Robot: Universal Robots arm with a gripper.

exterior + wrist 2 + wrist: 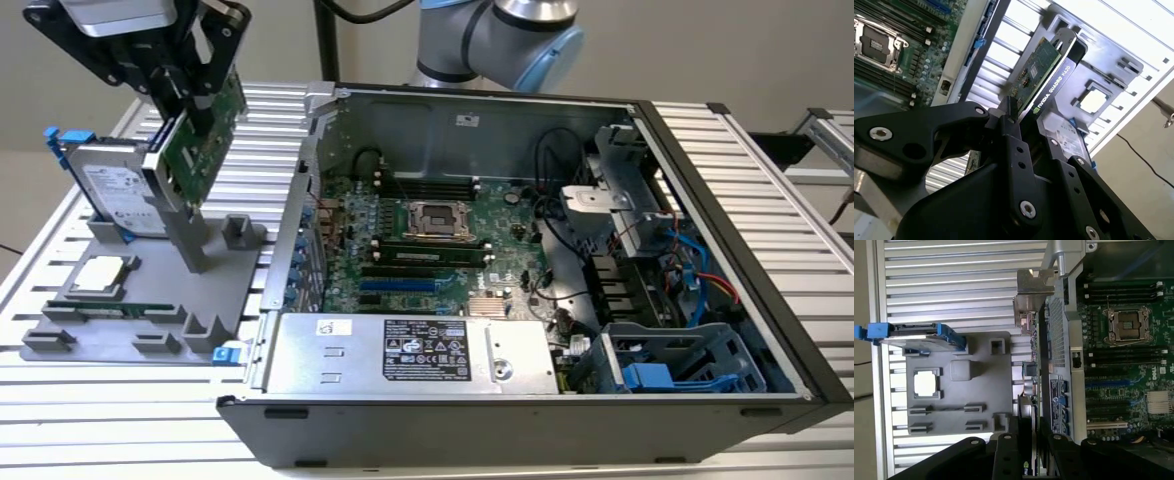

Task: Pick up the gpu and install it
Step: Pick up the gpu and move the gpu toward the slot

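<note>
Looks to be the lifting stage, with installing not yet begun. On the exterior view's right, open computer case (507,445), motherboard (441,240) exposed inside, blue expansion slots (400,285) unfilled. Just beside it on the exterior view's left, grey fixture tray (147,290), with a hard drive with blue rails (118,190) standing at its back. Above that tray, black gripper (187,105) clamped on the gpu (203,145), a finger (1010,120) pressed to each face in the second wrist view. Held tilted, top leaning towards the case, lower end just by a grey post (194,240); cannot tell whether clear of it. Calls, at a guess, for freeing the card from the post, then squaring its edge to a slot. Thin green board, small chips on one face, black strip along one edge, silver bracket (1028,287) at the end away from the fingers
</note>
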